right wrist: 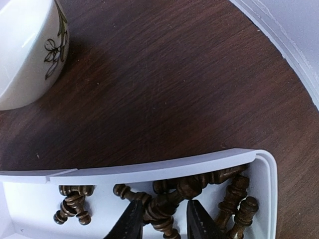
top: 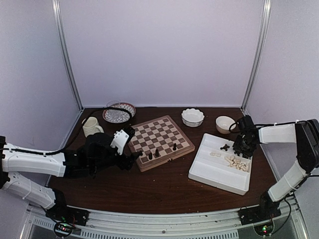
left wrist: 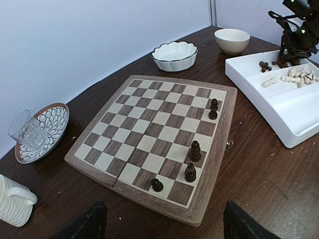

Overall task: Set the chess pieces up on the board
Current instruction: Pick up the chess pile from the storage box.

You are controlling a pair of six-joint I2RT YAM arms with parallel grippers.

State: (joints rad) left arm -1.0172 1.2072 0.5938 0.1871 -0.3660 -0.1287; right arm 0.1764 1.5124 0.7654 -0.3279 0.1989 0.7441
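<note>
Dark brown turned wooden chess pieces (right wrist: 172, 191) lie sideways, axes jumbled, between the right gripper's (right wrist: 165, 204) parted fingers (right wrist: 130, 221); the left gripper (left wrist: 164, 213) gapes wide.

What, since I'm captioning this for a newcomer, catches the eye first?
The checkered board sits mid-table, nearly bare, with just a few dark chess pieces standing along one edge. To its right, the white tray holds many more lying loose. The right gripper is down in the heap of dark pieces at the tray's far corner.
</note>
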